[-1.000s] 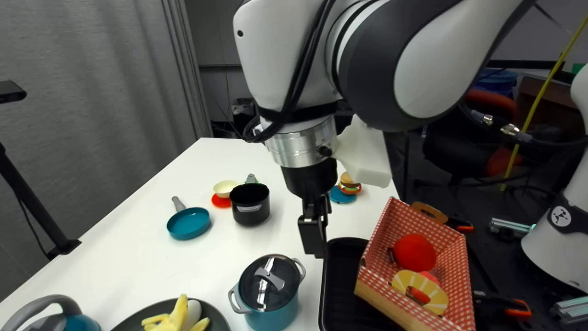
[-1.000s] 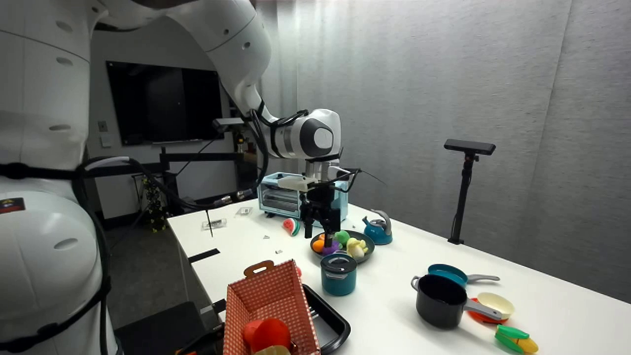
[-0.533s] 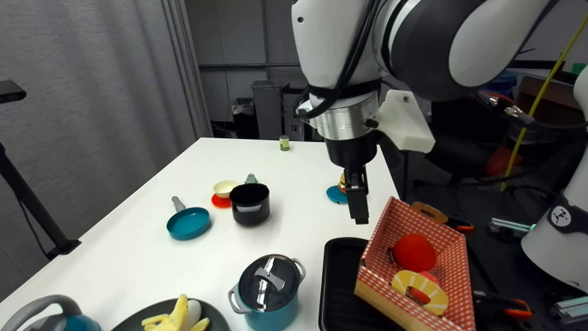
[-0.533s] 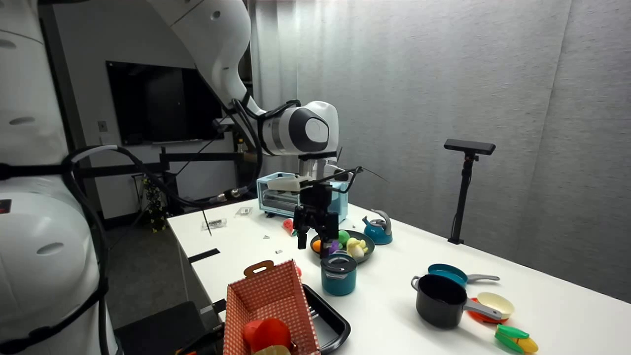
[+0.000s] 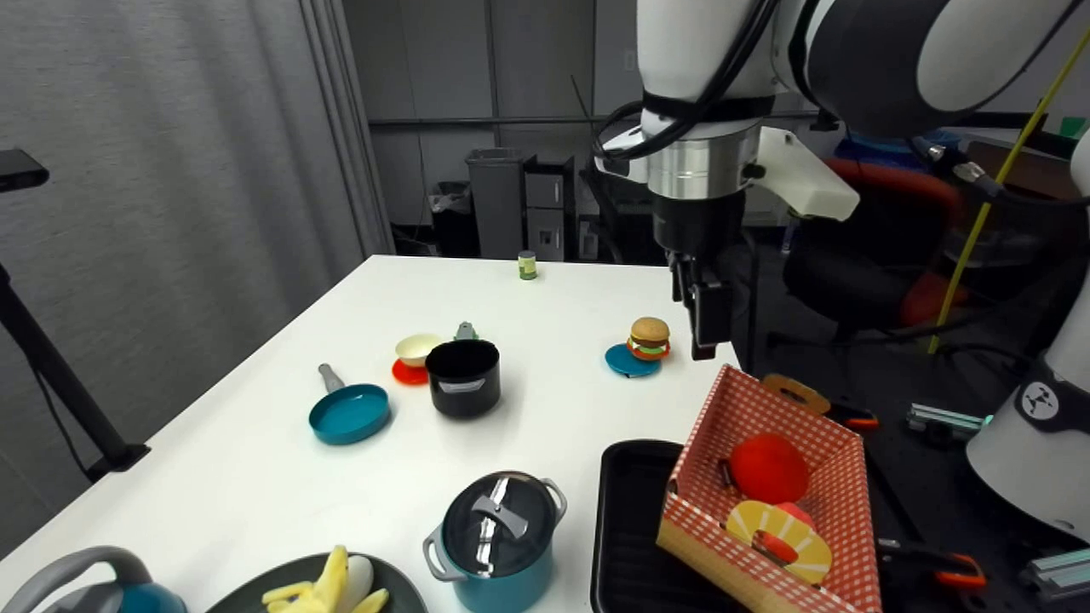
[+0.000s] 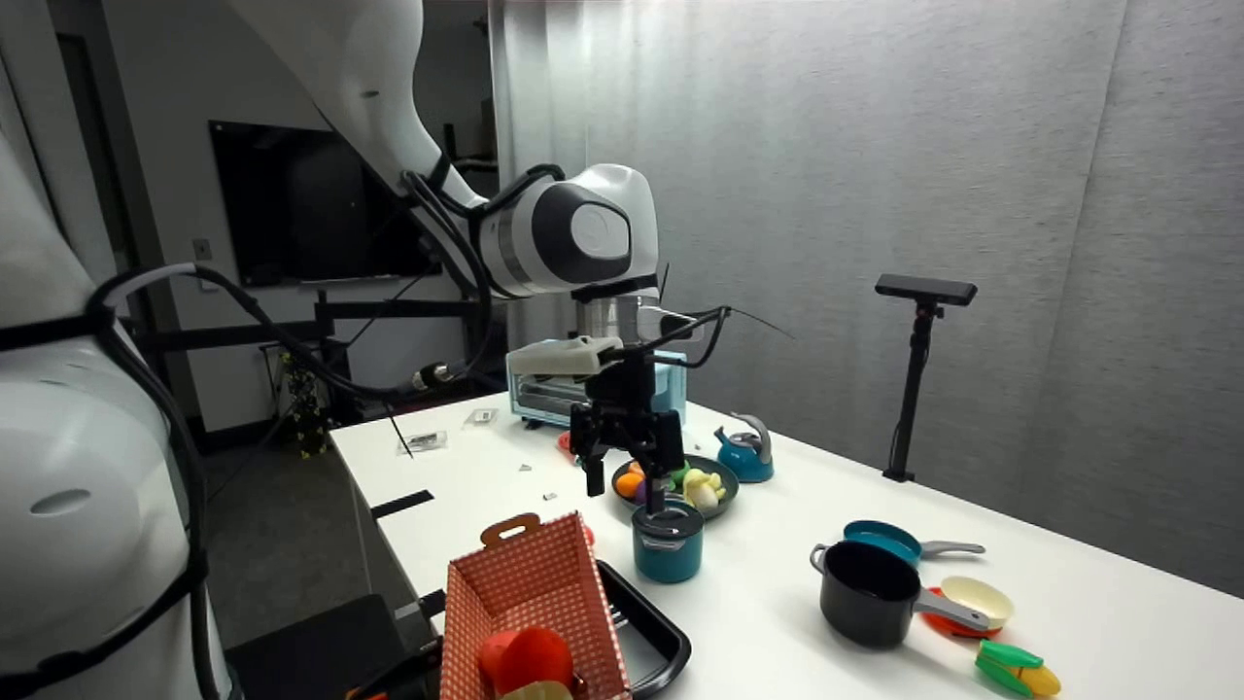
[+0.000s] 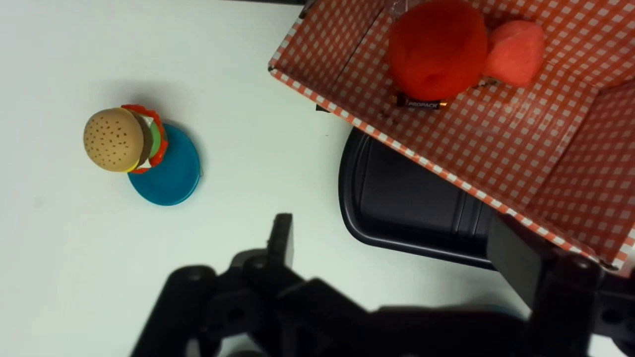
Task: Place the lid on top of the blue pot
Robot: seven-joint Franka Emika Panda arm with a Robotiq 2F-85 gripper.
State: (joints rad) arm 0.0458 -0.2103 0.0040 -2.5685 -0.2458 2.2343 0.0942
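The lid (image 5: 500, 523) is seated on the blue pot (image 5: 511, 581), near on the bench (image 5: 375, 502) in an exterior view, so it is covered, apparently as asked. The hand (image 6: 625, 489), jaws spread wide, is held raised to the far right, nothing gripped or touched, presumably so the lid is undisturbed.

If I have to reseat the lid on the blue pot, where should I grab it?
By the grey handle at the centre of the lid, from straight above. The lid sits about level on the blue pot, and the handle looks like a narrow bar raised off it, so closing the jaws across its width would likely hold best.
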